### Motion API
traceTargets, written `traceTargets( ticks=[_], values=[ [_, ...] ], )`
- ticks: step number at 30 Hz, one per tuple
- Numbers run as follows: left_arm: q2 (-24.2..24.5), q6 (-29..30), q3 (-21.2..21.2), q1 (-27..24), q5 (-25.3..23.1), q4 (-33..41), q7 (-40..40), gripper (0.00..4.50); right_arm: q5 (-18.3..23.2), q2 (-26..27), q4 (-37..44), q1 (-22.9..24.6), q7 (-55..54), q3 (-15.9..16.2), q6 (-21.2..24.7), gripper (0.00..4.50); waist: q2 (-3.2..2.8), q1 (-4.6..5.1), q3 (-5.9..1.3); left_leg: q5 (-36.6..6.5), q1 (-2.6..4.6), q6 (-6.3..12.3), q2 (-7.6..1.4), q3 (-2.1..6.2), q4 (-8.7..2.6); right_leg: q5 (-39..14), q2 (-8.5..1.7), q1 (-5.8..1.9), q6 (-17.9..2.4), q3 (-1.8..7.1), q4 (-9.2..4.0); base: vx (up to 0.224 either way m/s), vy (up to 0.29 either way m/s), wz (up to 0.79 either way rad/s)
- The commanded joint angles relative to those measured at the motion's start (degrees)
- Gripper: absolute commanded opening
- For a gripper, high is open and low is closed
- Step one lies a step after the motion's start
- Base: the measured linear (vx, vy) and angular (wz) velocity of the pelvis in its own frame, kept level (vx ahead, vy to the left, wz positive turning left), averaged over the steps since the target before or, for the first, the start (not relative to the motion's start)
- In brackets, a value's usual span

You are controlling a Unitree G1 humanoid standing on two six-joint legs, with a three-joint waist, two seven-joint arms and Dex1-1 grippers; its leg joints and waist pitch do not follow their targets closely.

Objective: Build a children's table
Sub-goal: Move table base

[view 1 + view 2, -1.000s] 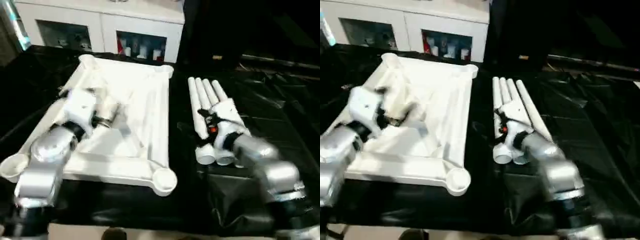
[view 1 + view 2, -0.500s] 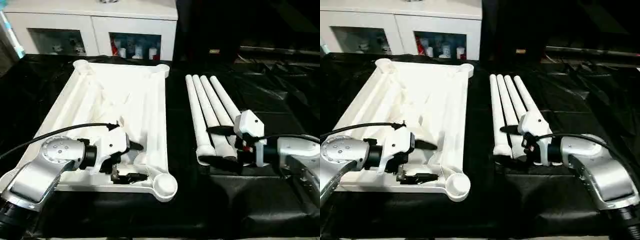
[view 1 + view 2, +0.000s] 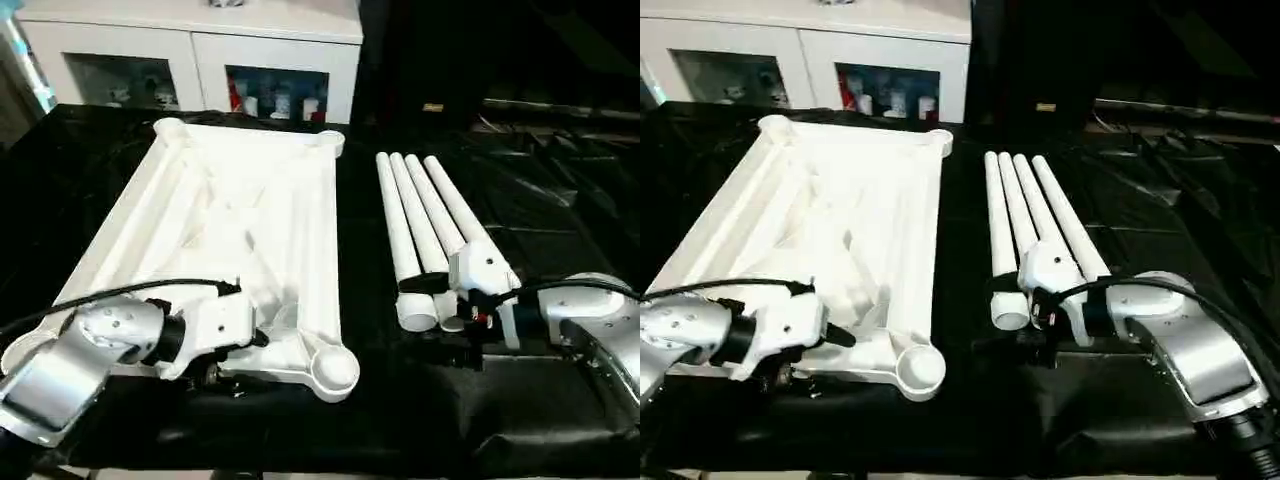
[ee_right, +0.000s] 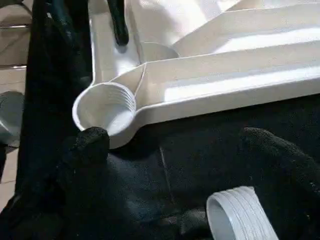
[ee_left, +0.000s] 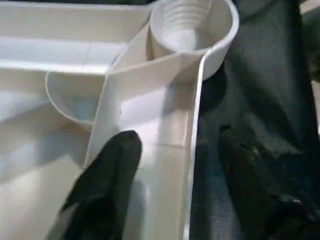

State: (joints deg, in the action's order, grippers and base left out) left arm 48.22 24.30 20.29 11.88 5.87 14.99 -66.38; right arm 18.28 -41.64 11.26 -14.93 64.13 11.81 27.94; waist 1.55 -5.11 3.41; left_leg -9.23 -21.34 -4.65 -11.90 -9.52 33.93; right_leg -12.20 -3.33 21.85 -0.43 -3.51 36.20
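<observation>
- The white plastic rectangular tabletop (image 3: pixel 250 230) with raised rim and rounded corner sockets lies underside up on the black-draped work table (image 3: pixel 560 200), its long sides running away from the robot.
- The near right corner socket (image 3: pixel 334 368) of the tabletop is a round cup, threaded inside, as the left wrist view shows (image 5: pixel 192 22).
- Four long white tube legs (image 3: pixel 425 225) lie side by side just beside the tabletop's right long rim, apart from it; their threaded ends (image 4: pixel 240 217) point toward the robot.
- The left gripper (image 5: pixel 167 192) straddles the tabletop's near rim beside that socket: one black finger (image 5: pixel 107 185) lies inside the rim on the white plastic, the other outside over the black cloth. The jaws stand partly apart; whether they press the rim I cannot tell.
- The right gripper (image 4: pixel 175 170) sits at the near ends of the legs, its jaws wide apart, holding nothing.
- Beyond the tabletop's far edge stands a white cabinet (image 3: pixel 200 60) with glass doors.
</observation>
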Motion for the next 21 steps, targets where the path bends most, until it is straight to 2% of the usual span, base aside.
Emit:
traceTargets(
  ticks=[1,5,8,10,12,16,17,21],
  values=[
    [0.5,0.1,1.0,0.7,-1.1,0.1,0.7,2.52,-0.3,-1.1,1.3,-0.6,0.4,0.4,-0.6,4.5,-0.13,0.21,-3.16,-17.1,1.1,-0.31,-1.47,0.29,-4.25,-19.4,-4.0,-1.32,-7.8,2.91,-5.34,0.0,0.0,0.0],
    [0.4,0.1,1.5,0.4,-3.1,-0.6,1.7,2.3,-0.5,-1.1,1.5,-0.5,1.0,0.8,-0.5,4.5,-0.11,0.31,-3.2,-17.3,1.2,-0.38,-1.46,0.27,-4.23,-18.8,-3.96,-1.28,-7.9,2.95,-5.34,0.0,0.0,0.0],
    [0.0,1.0,1.5,0.5,-4.0,-1.1,2.6,1.95,-0.1,-1.1,1.9,-0.5,1.4,1.0,-0.2,4.5,0.06,0.3,-3.27,-17.2,1.23,-0.28,-1.44,0.21,-4.15,-18.0,-3.9,-1.28,-8.3,2.95,-5.28,0.0,0.0,0.0],
    [-0.6,2.8,0.9,0.5,-3.3,-1.4,3.3,1.9,0.0,-1.1,2.0,-0.4,1.6,1.0,-0.1,4.5,0.03,0.28,-3.28,-17.2,1.21,-0.3,-1.46,0.19,-4.17,-17.8,-3.91,-1.32,-8.4,2.97,-5.21,0.0,0.0,0.0],
    [-1.1,4.4,0.4,0.9,-2.8,-2.2,4.0,1.61,0.4,-1.1,2.0,-0.2,2.9,1.5,-0.7,4.5,0.05,0.15,-3.27,-17.7,1.29,-0.27,-1.41,0.2,-4.12,-18.4,-3.93,-1.27,-8.5,2.94,-5.28,0.0,0.0,0.0],
    [-1.2,4.5,0.4,1.1,-2.6,-2.6,3.6,1.47,1.2,-1.0,1.6,-0.1,4.6,1.8,-1.1,4.5,0.15,0.16,-3.21,-18.6,1.26,-0.25,-1.44,0.33,-4.21,-20.1,-4.0,-1.25,-8.1,2.89,-5.51,0.0,0.0,0.0],
    [-1.3,4.6,0.6,0.7,-2.7,-2.3,3.4,1.19,1.3,-1.0,1.2,-0.2,5.5,2.0,-1.5,4.5,0.15,0.19,-3.16,-18.9,1.3,-0.24,-1.44,0.34,-4.22,-20.6,-4.0,-1.21,-8.0,2.88,-5.58,0.0,0.0,0.0],
    [-1.6,5.0,0.9,0.2,-2.7,-2.0,3.2,1.03,1.6,-1.0,0.8,-0.4,6.4,2.2,-1.8,4.5,0.15,0.2,-3.15,-19.3,1.36,-0.36,-1.44,0.38,-4.22,-21.7,-4.03,-1.16,-7.7,2.9,-5.72,0.0,0.0,0.0]
  ],
)
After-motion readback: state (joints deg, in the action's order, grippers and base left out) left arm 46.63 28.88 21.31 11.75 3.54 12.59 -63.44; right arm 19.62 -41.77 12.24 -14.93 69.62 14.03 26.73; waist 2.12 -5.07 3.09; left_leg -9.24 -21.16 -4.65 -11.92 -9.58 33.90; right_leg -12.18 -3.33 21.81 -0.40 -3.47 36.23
